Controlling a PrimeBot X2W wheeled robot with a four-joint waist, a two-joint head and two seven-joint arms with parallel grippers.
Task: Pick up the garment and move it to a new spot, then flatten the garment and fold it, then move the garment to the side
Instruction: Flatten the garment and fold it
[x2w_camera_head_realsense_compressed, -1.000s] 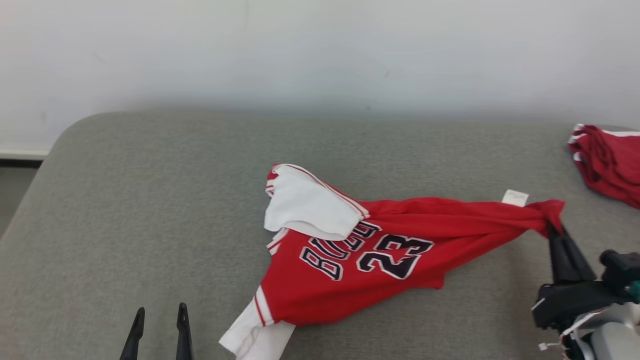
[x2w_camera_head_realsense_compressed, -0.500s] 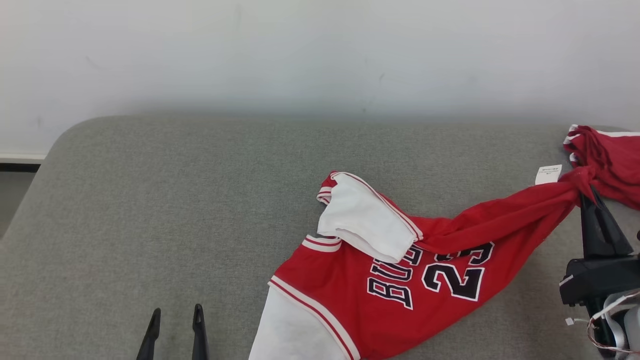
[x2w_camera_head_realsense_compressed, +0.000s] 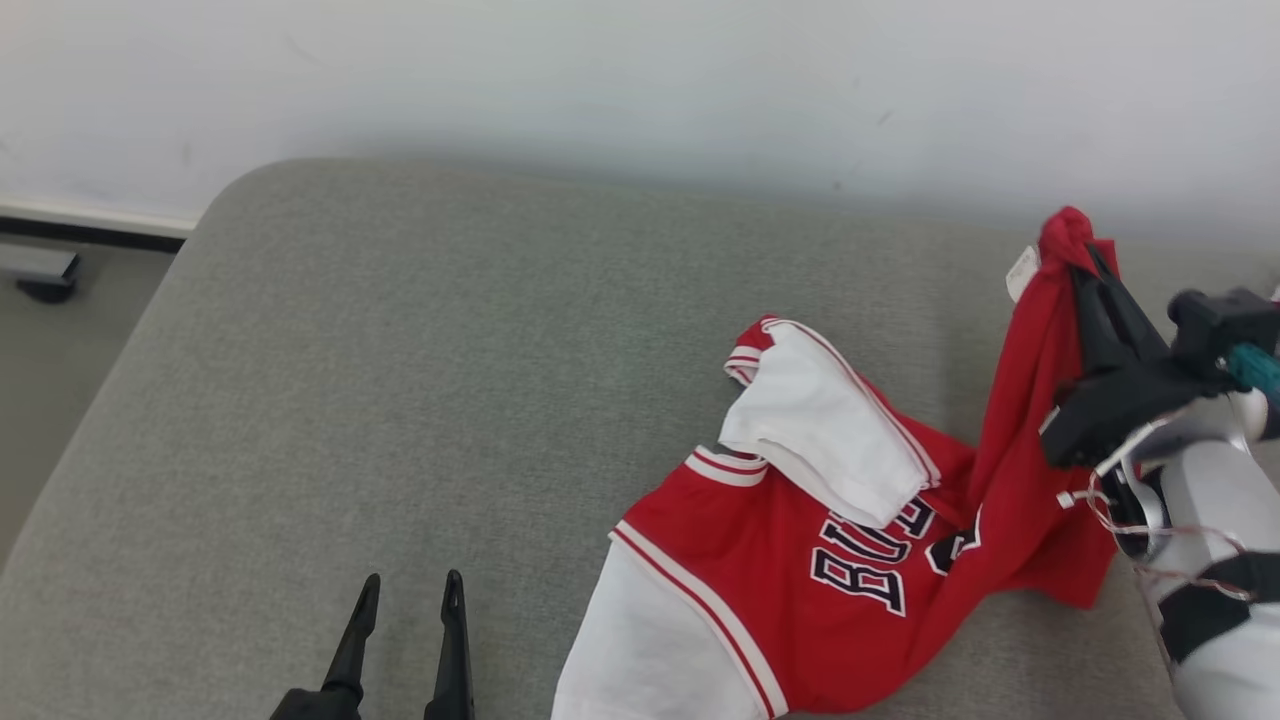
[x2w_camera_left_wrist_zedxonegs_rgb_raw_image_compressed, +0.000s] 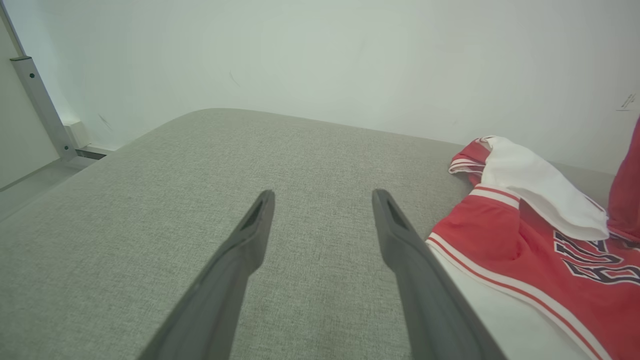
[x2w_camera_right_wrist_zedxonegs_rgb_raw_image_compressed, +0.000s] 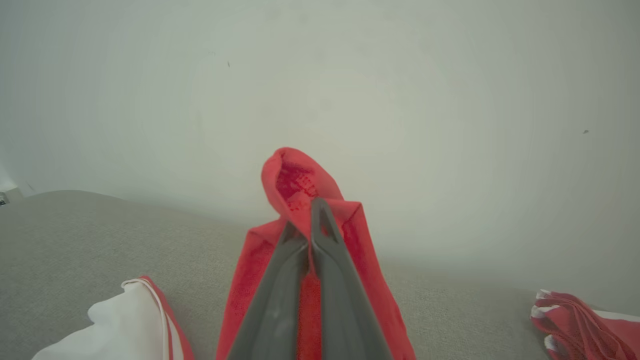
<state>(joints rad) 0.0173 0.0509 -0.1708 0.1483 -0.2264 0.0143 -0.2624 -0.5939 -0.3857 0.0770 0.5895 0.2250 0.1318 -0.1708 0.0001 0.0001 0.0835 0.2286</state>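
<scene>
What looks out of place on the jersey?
The red jersey lies crumpled on the grey cushion: a white sleeve is flopped over its lettering, hiding part of it, and the right gripper, shut on one edge, holds that end bunched up off the cushion. The left gripper is open, clear of it.

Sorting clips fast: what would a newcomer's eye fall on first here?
The red jersey sprawls on the right of the grey cushion, one end raised by the shut right claw. The open left claw hovers at lower left. The right wrist view has another red garment at lower right.
</scene>
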